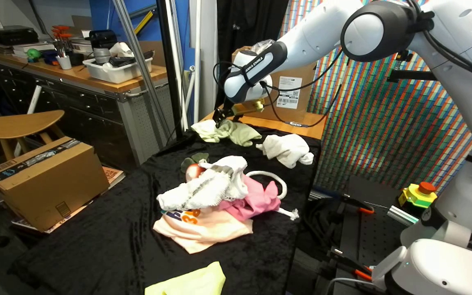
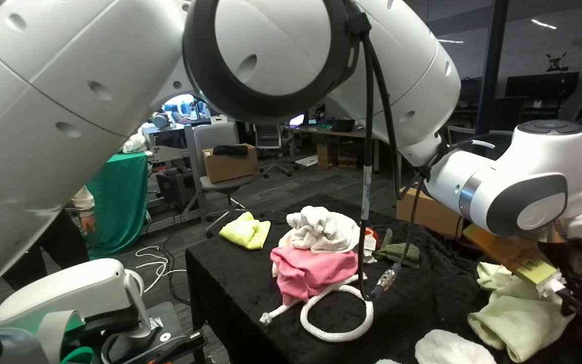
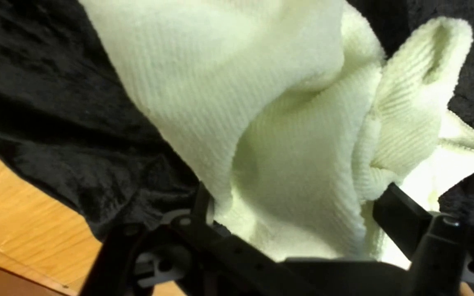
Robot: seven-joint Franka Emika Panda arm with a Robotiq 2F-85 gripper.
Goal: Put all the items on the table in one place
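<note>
Dark workbench drawers (image 1: 96, 121) are framed at the upper left of an exterior view, with a cardboard box (image 1: 51, 188) set lower, by the left edge. Across the middle, the table (image 1: 105, 250) is draped in black, and what a heap (image 2: 319, 237) is piled at its centre! White cloth (image 1: 207, 186) is laid on top, pink cloth (image 1: 258, 200) is half covered by it, cream printed cloth (image 1: 207, 235) is spread beneath both, and a white hose loop (image 1: 283, 189) is curled out to the right. A dark green piece (image 2: 402, 254) is seen just beside the heap in both exterior views; yellow cloth (image 1: 191, 282) is cropped by the lower edge of an exterior view, well apart. Off-white cloth (image 1: 287, 149) is set apart too, toward the table's upper right. And now to the top of the table, where pale green cloth (image 1: 242, 133) is straddled by the gripper (image 3: 296, 195): in the wrist view the fingers (image 3: 401, 213) are parted wide, one to each side, with soft folds bunched between them. Whether either finger is touched by the fabric cannot be told there.
</note>
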